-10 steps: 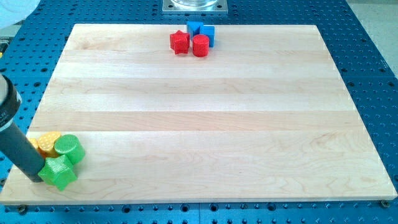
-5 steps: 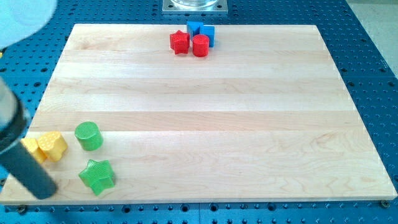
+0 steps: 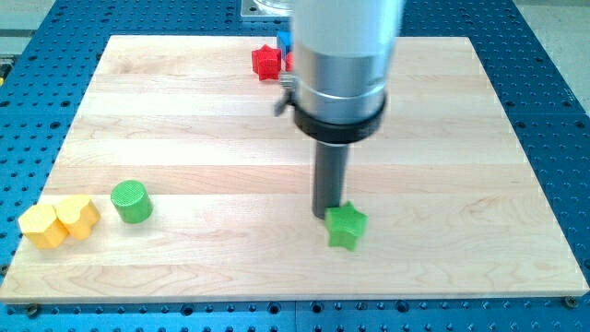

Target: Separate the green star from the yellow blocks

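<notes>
A pale wooden board (image 3: 277, 120) lies on a blue perforated table (image 3: 553, 111), seen from above and slightly in front. The arm comes down from twelve o'clock as a broad silver cylinder ringed by a black collar, narrowing to a dark upright rod. There is no pincer on this rig, so nothing opens, closes or grips; the rod only pushes. My tip (image 3: 328, 215) rests on the board, touching the green star (image 3: 347, 226) at the star's ten o'clock edge, a contact that suits pushing the star toward four o'clock. The green star sits a little right of the board's centre, in the lower half, toward five o'clock. The two yellow blocks (image 3: 57, 220) (touching each other; one looks six-sided, the other heart-like) lie at the board's eight o'clock corner, well apart from the star. A green cylinder (image 3: 131, 201) stands just beside them, at their two o'clock, not touching. At twelve o'clock near the far edge, a red star (image 3: 265, 62) shows just left of the arm, with a sliver of a blue block (image 3: 284, 39) above it; anything else there is hidden behind the arm's body. Judged from this layout, the separation looks essentially achieved, since a good part of the board's width lies between the star and the yellows.
</notes>
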Controlling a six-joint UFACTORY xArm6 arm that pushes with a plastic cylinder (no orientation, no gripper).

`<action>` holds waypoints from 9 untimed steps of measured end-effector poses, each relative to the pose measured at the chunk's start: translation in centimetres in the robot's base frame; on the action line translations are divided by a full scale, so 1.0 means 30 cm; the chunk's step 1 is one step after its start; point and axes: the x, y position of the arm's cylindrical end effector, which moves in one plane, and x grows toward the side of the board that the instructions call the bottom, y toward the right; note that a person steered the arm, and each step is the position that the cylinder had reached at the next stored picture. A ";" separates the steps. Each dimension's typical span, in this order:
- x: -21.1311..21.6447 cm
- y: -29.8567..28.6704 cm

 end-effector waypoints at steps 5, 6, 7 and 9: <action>-0.167 0.288; 0.018 0.375; -0.227 0.402; -0.298 0.358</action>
